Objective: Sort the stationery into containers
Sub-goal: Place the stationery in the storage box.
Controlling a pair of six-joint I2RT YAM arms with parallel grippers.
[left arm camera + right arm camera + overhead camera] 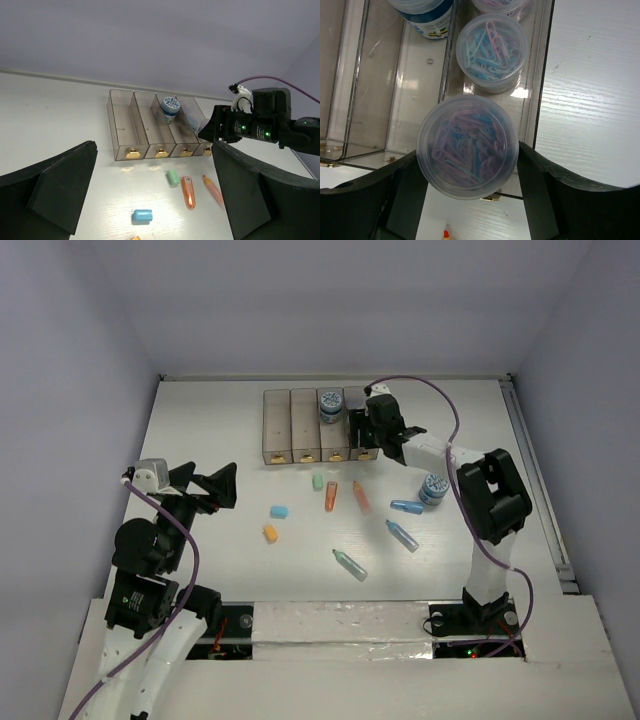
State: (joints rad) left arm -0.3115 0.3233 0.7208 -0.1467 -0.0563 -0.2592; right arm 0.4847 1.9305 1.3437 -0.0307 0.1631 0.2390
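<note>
The right pincer [468,152] grasps a clear jar [465,140] of paper clips over the near end of the rightmost container [533,75]. A second jar [492,52] sits inside this container. The left pincer [212,487] is released and empty above the desk [200,435].

In the right wrist view the upper edge is cutting off a blue-labelled jar [425,17] and a clear jar [500,4] beside it. The lower edge is leaving only the tip of an orange marker [446,233], and the paper-clip jar [467,147] is covering the front wall of the rightmost bin [536,100]. From above, the right claw [368,440] is hiding that jar, and in the left wrist view the lower edge is showing only a sliver of an orange eraser [135,238].
</note>
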